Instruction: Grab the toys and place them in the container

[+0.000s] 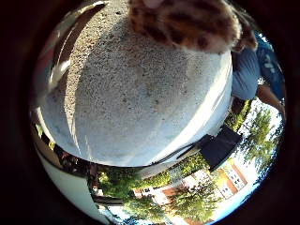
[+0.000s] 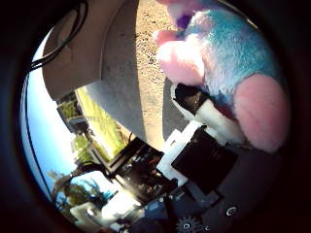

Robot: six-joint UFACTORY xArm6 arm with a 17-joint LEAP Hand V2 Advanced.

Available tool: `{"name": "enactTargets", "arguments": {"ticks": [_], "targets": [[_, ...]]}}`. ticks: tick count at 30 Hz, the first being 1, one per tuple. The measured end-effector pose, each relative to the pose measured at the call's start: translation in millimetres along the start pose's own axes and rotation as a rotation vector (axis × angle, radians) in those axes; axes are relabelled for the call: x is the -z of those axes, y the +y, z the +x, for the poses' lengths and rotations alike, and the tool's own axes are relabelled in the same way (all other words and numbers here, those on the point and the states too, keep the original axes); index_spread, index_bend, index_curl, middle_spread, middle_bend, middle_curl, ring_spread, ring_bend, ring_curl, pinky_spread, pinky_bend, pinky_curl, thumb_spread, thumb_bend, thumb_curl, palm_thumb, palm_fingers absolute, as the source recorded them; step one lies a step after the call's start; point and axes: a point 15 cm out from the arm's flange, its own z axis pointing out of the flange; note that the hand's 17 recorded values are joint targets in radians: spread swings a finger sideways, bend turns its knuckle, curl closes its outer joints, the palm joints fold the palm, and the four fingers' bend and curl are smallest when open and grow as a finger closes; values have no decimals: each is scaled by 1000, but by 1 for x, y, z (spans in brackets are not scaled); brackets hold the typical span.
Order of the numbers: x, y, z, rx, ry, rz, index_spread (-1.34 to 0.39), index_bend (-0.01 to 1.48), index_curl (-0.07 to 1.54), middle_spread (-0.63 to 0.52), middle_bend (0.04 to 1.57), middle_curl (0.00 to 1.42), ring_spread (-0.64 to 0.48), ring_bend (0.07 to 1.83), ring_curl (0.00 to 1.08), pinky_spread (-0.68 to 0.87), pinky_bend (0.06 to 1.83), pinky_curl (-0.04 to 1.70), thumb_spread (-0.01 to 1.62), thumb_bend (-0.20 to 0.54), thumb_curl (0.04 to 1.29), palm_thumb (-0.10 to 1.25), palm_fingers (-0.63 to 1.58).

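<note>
A pink and blue plush toy [image 2: 228, 63] fills much of the thumb side view, close against my palm. My right hand [image 2: 204, 145] shows as white and black parts beside it, and one finger [image 2: 194, 104] curls into the fur between the toy's pink paws. A brown spotted plush toy [image 1: 187, 23] lies on the speckled stone table [image 1: 140, 103] near its edge. I cannot pick out the container for sure.
A shiny curved rim [image 1: 61, 51] stands at one side of the table. A pale beige body [image 2: 73, 53] rises past the table's edge. Beyond the table are grass, trees, buildings and a dark box [image 1: 220, 147].
</note>
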Motion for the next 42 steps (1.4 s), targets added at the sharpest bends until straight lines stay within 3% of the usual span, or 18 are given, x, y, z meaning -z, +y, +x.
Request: {"name": "enactTargets", "arguments": {"ticks": [5, 11, 20, 29, 36, 42], "targets": [[2, 0, -5, 10, 0, -9, -220, 229, 171, -19, 820, 596, 124, 1166, 541, 434, 1071, 446, 1085, 14, 381, 739, 1182], [18, 10, -10, -3, -21, -29, -419, 511, 228, -94, 1069, 766, 7, 1287, 655, 315, 1351, 612, 1062, 71, 518, 968, 1148], [103, 73, -39, -6, -65, -156, -609, 733, 329, -140, 1193, 887, -65, 1396, 732, 209, 1480, 732, 1109, 39, 641, 995, 988], [216, 127, -85, 41, -29, -123, -738, 801, 438, -157, 1280, 957, -96, 1468, 780, 163, 1568, 800, 1162, -7, 719, 962, 855], [279, 127, -167, 149, -32, -36, -787, 811, 535, -162, 1305, 977, -90, 1523, 786, 148, 1593, 822, 1179, -9, 758, 952, 830], [313, 95, -228, 237, -10, 74, -821, 790, 655, -162, 1330, 986, -81, 1562, 781, 138, 1607, 837, 1177, -10, 790, 951, 811]]}}
